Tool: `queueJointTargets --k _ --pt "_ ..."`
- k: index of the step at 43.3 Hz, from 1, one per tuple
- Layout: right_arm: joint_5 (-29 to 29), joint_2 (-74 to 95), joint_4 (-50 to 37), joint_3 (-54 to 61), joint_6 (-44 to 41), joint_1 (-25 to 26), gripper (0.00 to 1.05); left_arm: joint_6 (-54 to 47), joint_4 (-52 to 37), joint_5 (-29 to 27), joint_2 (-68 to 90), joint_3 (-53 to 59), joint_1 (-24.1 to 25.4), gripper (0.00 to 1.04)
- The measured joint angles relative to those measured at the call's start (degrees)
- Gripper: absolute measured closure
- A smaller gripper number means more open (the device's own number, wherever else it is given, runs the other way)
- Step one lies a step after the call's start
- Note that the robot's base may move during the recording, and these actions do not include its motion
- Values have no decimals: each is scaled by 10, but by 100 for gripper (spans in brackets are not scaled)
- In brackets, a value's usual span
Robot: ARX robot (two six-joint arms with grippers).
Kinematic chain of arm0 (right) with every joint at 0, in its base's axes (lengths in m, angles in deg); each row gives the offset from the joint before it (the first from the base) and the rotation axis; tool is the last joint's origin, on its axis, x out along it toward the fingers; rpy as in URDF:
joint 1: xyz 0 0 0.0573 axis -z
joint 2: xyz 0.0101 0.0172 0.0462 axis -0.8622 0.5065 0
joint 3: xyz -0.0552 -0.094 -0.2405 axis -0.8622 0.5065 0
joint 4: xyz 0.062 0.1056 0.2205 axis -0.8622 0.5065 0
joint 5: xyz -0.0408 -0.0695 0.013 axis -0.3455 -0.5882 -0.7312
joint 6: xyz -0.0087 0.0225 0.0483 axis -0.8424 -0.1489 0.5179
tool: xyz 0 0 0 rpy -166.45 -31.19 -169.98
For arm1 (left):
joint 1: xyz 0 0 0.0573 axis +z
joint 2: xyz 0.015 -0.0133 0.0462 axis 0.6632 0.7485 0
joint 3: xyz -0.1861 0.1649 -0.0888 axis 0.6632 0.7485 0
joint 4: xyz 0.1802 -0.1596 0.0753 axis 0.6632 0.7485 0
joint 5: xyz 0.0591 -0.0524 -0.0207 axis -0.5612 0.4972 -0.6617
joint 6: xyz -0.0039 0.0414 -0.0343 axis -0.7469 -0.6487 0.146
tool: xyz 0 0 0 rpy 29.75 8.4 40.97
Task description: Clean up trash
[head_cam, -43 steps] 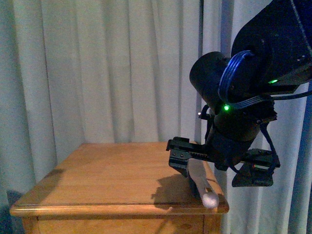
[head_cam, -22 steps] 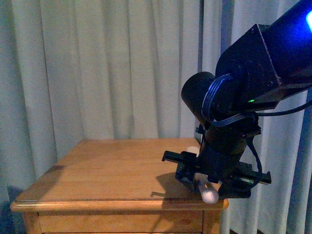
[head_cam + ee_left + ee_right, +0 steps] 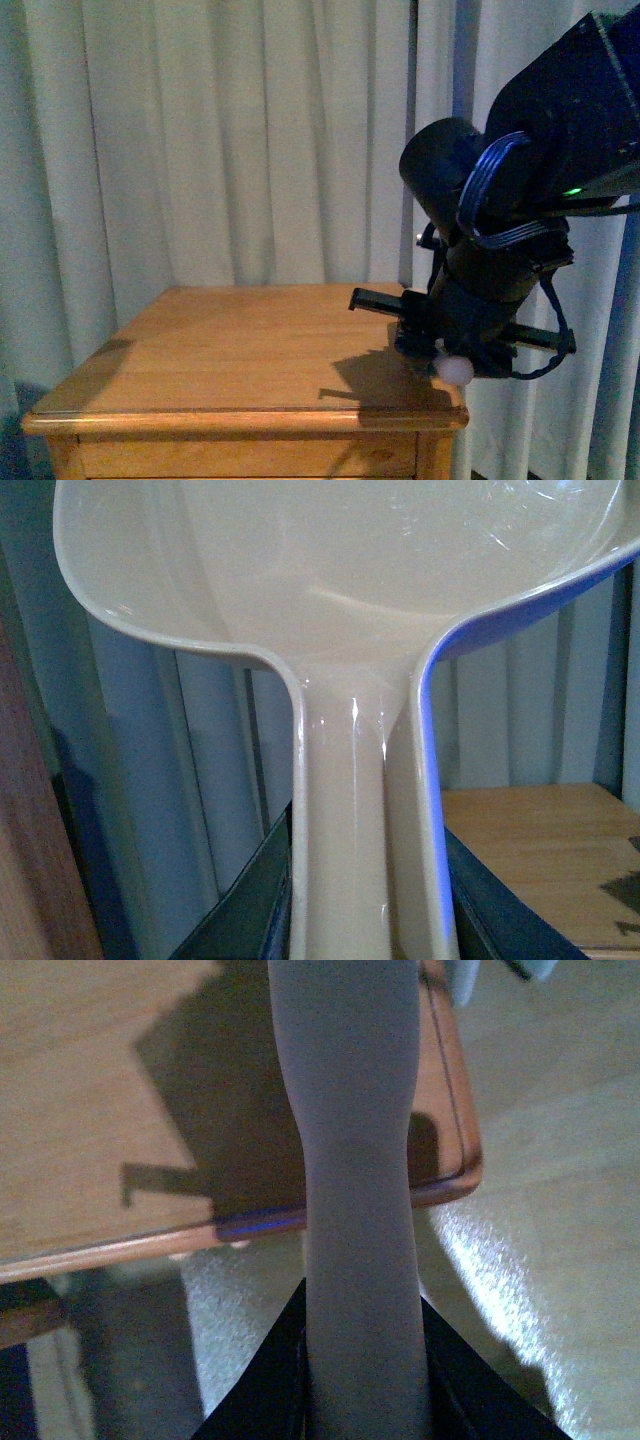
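My left gripper (image 3: 368,920) is shut on the handle of the pale dustpan (image 3: 340,570), whose wide scoop fills the left wrist view in front of blue-grey curtains. My right gripper (image 3: 365,1380) is shut on the grey brush handle (image 3: 355,1160), which crosses over the near right corner of the wooden table (image 3: 90,1090). In the front view the right gripper (image 3: 460,345) hangs over that corner, and the handle's rounded pale end (image 3: 455,372) pokes out below it. The brush head is out of view. The trash shows in no view.
The wooden table (image 3: 230,350) stands against pale curtains (image 3: 220,140), with its front edge near the camera. Pale carpet (image 3: 560,1160) lies below the table's right corner. Part of the tabletop (image 3: 530,850) shows beside the dustpan handle. The right arm's dark bulk (image 3: 540,170) fills the upper right.
The right arm dipped left and down over the table corner, then came back right and slightly up. The brush handle now looks shorter, with only its rounded end showing.
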Motion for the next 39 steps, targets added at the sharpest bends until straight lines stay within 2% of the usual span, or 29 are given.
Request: queueJointTargets --k 8,13,23,32,39 --pt "-40 -111 -161 114 -97 0 84 0 0 0 0 0 0 79" --pt "-58 -242 -285 217 -191 0 84 0 0 0 0 0 0 79" --pt "-87 -449 -438 379 -314 8 84 0 0 0 0 0 0 79" --pt "-125 -653 -466 509 -383 34 84 0 0 0 0 0 0 79" --pt "-122 -755 -457 560 -405 54 84 0 0 0 0 0 0 79"
